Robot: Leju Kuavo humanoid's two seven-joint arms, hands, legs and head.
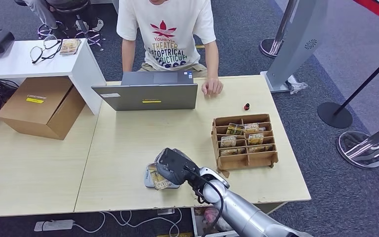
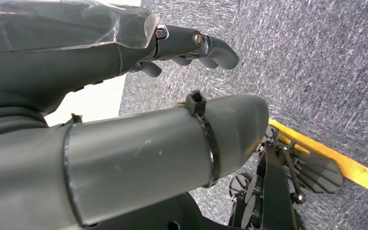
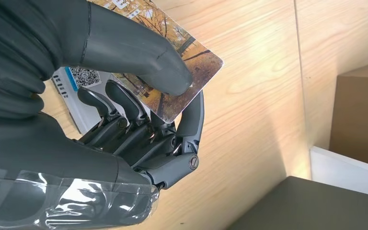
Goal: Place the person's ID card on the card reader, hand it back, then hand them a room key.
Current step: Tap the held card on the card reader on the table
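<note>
We hold a room key card (image 3: 182, 72) in our right hand (image 1: 173, 167), pinched between the thick thumb and the dark fingers (image 3: 191, 120), directly over the card reader (image 1: 150, 180) near the front edge of the table (image 1: 128, 148). In the right wrist view the reader's white face with its printed code sits just under the card. To do this step well, we judge that we should keep the card flat and bring it squarely onto the reader's face without loosening the pinch too soon. Our left hand (image 2: 191, 45) hangs by the carpet with its fingers loosely curled, holding nothing. To the right of the reader stands a cardboard rack (image 1: 244, 140) of small compartments, several holding room key cards (image 1: 246, 134); others look empty. Beyond it, a person (image 1: 168, 34) waits behind a laptop (image 1: 148, 94).
</note>
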